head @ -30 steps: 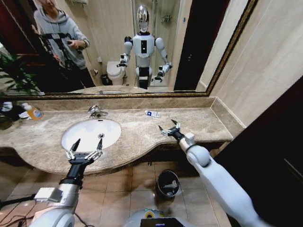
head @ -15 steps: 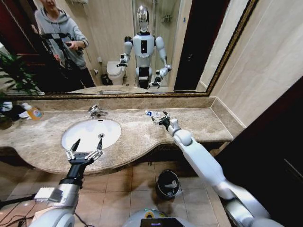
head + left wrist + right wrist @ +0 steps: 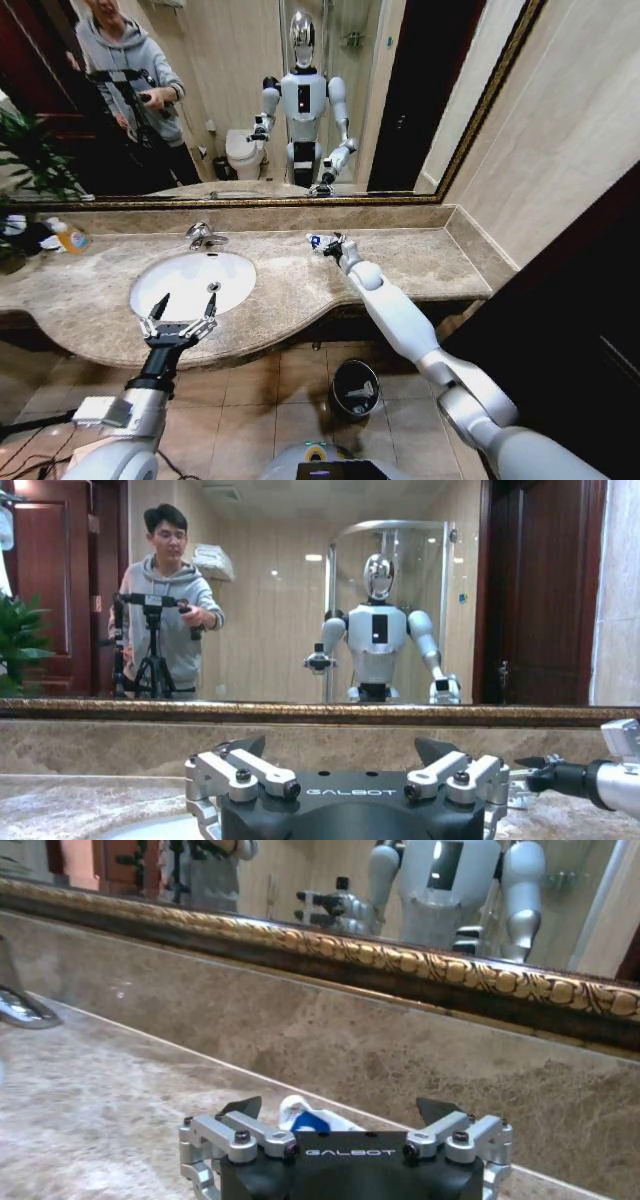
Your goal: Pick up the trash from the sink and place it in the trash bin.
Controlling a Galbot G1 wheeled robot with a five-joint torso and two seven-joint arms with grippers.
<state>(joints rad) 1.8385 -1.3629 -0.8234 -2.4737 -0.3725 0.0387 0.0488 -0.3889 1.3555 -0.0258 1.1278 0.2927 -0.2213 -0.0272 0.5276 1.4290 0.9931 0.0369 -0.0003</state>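
Observation:
A white-and-blue tube (image 3: pixel 317 240) lies on the marble countertop by the back wall, right of the sink (image 3: pixel 185 282). My right gripper (image 3: pixel 331 244) is stretched out to it, open. In the right wrist view the tube (image 3: pixel 305 1119) sits between the spread fingers of that gripper (image 3: pixel 340 1107). My left gripper (image 3: pixel 181 317) hovers open over the sink's front rim, holding nothing; the left wrist view shows its fingers (image 3: pixel 235 765) apart. The trash bin (image 3: pixel 355 388), dark with a shiny rim, stands on the tiled floor below the counter.
A chrome faucet (image 3: pixel 204 236) rises behind the basin. An orange-yellow soap bottle (image 3: pixel 68 236) stands at the counter's far left beside a plant. A gold-framed mirror (image 3: pixel 300 198) backs the counter, and a tiled wall (image 3: pixel 560 150) closes the right side.
My right arm has reached forward and leftward from the counter's front edge to the back wall, bringing its gripper around the tube. The left arm has not moved.

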